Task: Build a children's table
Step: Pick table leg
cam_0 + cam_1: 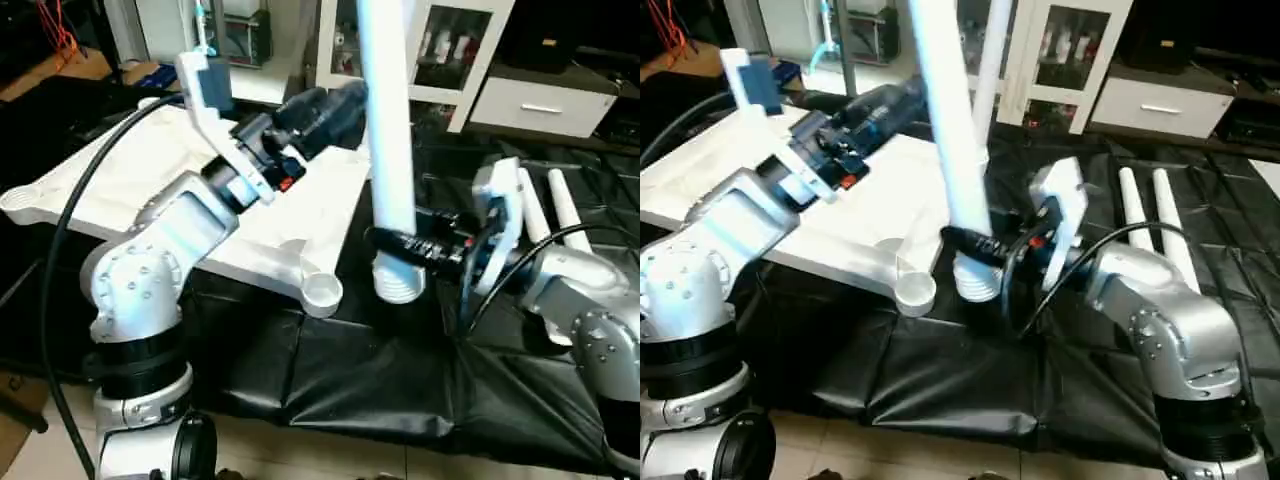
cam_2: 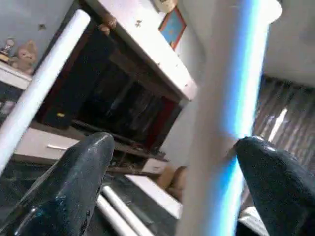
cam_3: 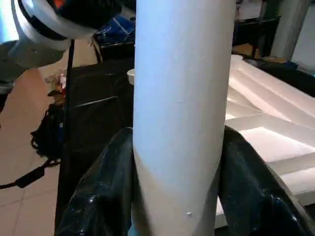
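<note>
The right hand (image 1: 400, 243) grips the upright leg (image 1: 385, 150) near its ribbed lower end, which hangs just beside the empty socket (image 1: 322, 291) at the near corner of the upturned tabletop (image 1: 150, 180), while the left hand (image 1: 335, 110) stands open.

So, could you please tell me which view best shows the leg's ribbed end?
The left eye view: the ribbed end hangs beside the table top's corner socket, below the right gripper. The right eye view matches it; both wrist views show the shaft.
</note>
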